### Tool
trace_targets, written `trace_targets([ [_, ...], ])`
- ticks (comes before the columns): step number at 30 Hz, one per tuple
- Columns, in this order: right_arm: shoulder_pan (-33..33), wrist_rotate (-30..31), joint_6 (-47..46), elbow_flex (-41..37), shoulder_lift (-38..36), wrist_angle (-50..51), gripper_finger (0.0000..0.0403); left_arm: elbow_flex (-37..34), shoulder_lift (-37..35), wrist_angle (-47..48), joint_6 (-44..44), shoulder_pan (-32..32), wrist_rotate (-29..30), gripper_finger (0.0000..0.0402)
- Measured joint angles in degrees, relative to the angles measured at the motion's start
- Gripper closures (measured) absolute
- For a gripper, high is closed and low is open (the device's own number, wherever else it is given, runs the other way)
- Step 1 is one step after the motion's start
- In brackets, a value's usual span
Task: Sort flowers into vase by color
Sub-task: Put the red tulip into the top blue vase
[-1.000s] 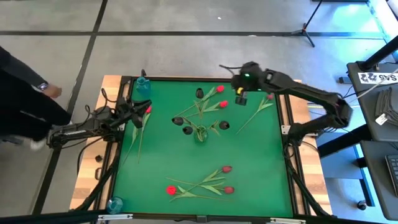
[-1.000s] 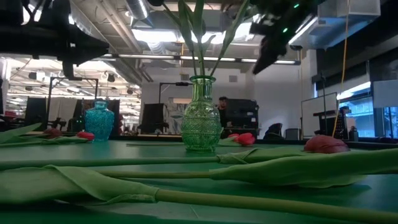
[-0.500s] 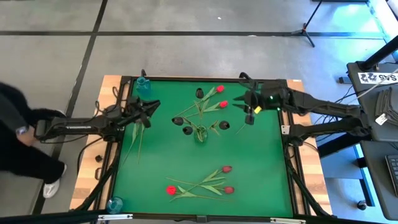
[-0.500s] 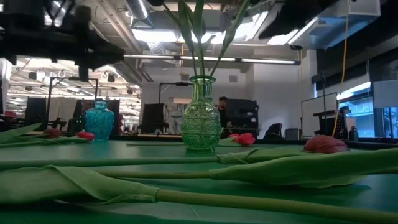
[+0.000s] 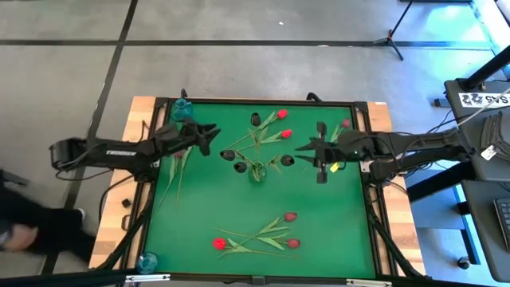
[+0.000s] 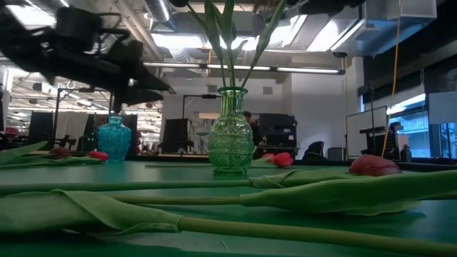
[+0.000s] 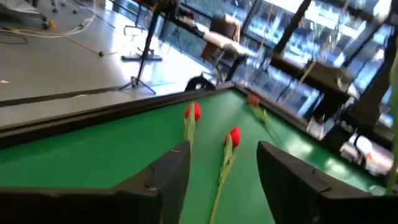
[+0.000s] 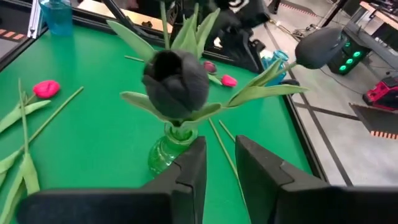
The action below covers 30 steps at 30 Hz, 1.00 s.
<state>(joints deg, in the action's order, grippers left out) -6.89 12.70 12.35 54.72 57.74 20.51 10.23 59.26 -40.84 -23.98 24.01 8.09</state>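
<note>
We hover both empty grippers, left gripper (image 5: 209,137) wide, right gripper (image 5: 307,148) narrow. The flowers (image 5: 259,237) near the table's front edge look light, floppy; grasp mid-stem.

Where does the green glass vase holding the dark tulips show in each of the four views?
High view: green vase at the table's middle, between both arms.
Low view: centre, upright, stems rising out of frame.
Left wrist view: not in it.
Right wrist view: low centre, under a black tulip.
Shared landmark: blue vase.
</note>
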Motion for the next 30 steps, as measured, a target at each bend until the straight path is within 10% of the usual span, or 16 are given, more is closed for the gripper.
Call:
trace_targets([
  [14, -10.7, 16.1, -11.2, 0.0, -4.3, 10.2, 0.0318, 12.9, 29.2, -7.8, 5.6, 1.0, 0.9, 0.0205],
  [30, -12.0, 14.4, -27.1, -0.1, -2.1, 19.9, 0.0318, 23.1, 45.7, -5.2, 11.4, -0.2, 2.1, 0.0206],
])
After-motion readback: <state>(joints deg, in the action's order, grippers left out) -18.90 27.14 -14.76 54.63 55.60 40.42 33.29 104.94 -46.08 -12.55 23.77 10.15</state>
